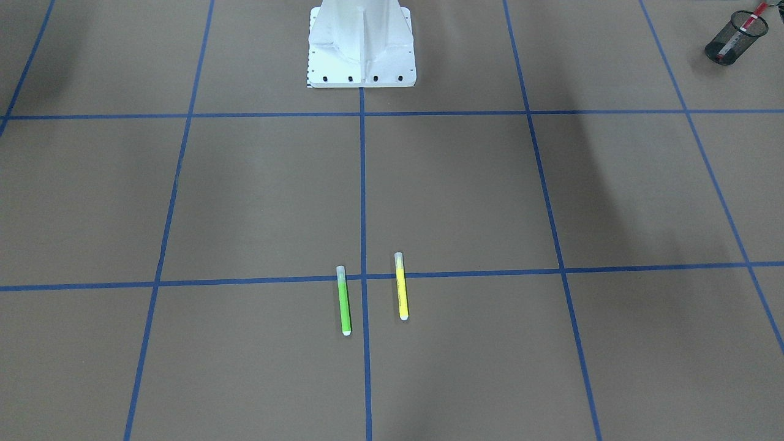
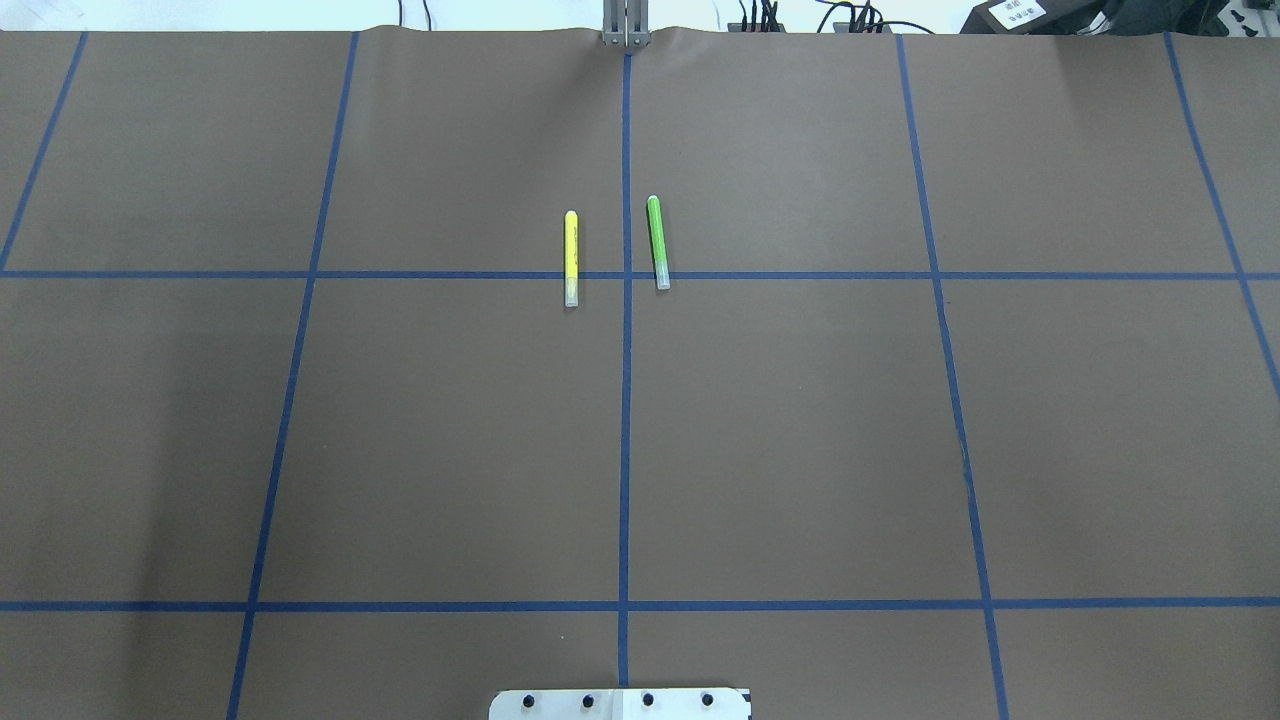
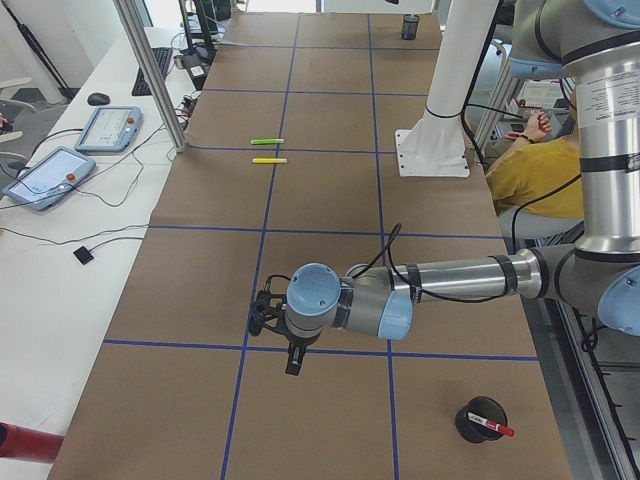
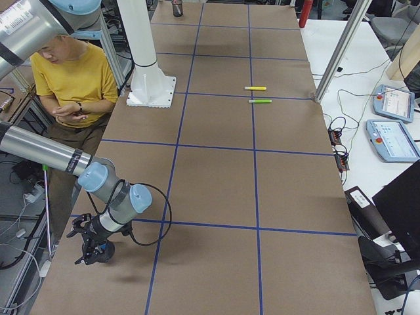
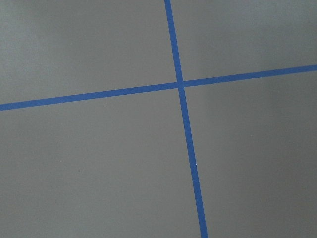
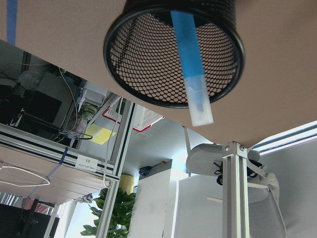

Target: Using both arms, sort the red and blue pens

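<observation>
Blue pen (image 6: 190, 59) stands in black mesh cup (image 6: 143, 64) at my right end of the counter (image 2: 800, 430). Its clear cap end pokes past the rim; the other end is lost at the cup's bottom. Red pen (image 1: 750, 20) leans in second mesh cup (image 1: 726, 49) at my left end, red cap out over the rim. Barrel label too small to read.

My right arm (image 4: 41, 150) reaches down to the blue pen's cup. The right jaws are just above it and cover part of it in the right side view. Apart or together, cannot tell; the wrist view doesn't show them. My left arm (image 3: 455, 279) lies low over the counter, left jaws above a blue tape line (image 5: 186, 124), apart from the red pen's cup. Their state cannot be told either.

Lime-green marker (image 2: 657, 243) and yellow marker (image 2: 571, 258) lie side by side mid-counter, not touching, each across a tape line. Print on the yellow one illegible. White pedestal (image 1: 361, 46) is cut off at the frame edge. Only readable writing: "03" tag (image 6: 85, 159) on a shelf rail. Person in yellow shirt (image 4: 71, 73) beside the counter, near the pedestal.
</observation>
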You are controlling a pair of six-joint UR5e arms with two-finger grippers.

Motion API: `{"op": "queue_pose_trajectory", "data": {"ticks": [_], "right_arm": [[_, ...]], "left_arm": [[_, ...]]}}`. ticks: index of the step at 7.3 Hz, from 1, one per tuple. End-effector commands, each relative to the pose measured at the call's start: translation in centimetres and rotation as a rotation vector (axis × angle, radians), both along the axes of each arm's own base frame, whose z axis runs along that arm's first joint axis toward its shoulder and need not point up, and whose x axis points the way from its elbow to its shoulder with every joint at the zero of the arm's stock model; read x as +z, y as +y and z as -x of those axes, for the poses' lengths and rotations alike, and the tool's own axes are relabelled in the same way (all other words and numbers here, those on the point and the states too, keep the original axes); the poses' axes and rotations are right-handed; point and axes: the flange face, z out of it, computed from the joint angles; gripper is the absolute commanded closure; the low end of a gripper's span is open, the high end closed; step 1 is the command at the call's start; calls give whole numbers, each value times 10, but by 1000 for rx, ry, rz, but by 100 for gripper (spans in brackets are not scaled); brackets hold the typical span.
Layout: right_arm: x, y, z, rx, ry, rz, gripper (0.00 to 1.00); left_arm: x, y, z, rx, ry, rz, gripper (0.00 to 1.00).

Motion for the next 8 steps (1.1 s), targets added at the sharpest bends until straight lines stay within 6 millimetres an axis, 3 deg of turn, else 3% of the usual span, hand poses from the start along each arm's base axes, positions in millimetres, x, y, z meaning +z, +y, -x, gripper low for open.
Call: {"op": "queue_pose_trajectory", "data": {"ticks": [1,5,8], "right_arm": [[-7,-42,19,-3,-25,-67,2],[-38,-136,62,-5,-90,-235,2],[-81,-219,90,15,-142,-394,2]], "left_arm": [[0,0,0,-1,0,0,0],[0,0,0,-2,2,3,0],[1,0,-1,0,8,7,0]]}}
